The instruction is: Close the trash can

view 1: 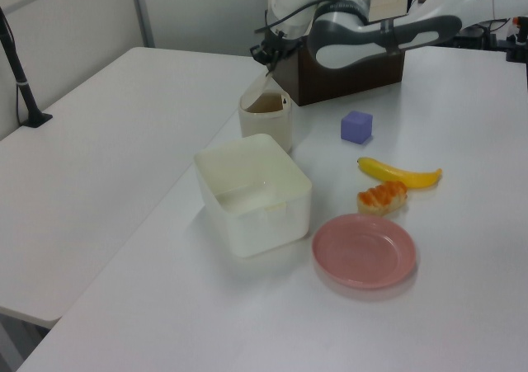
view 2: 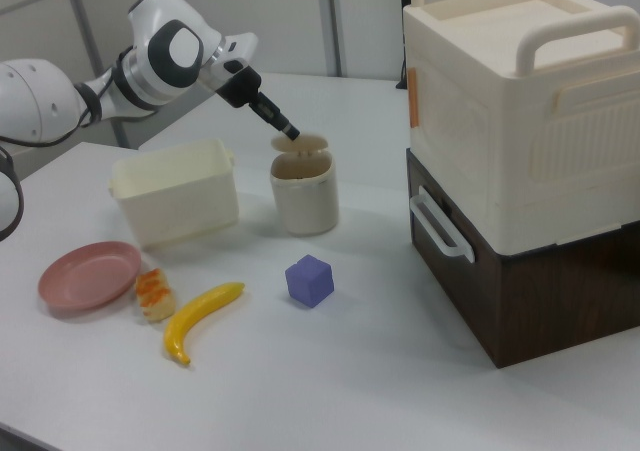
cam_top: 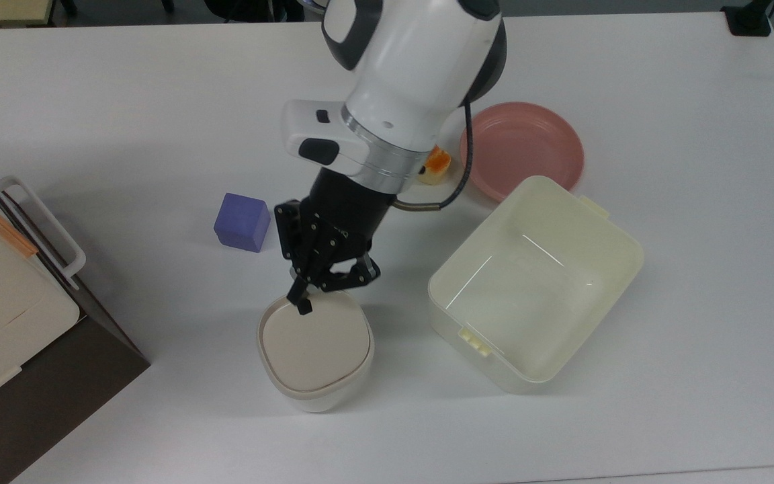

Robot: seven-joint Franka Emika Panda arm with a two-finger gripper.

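A broad white surface (cam_top: 662, 417) fills the room's middle, lit evenly. Pale wall panels (view 2: 290, 16) stand behind it, and a black post (view 1: 18, 75) is clamped at its edge.
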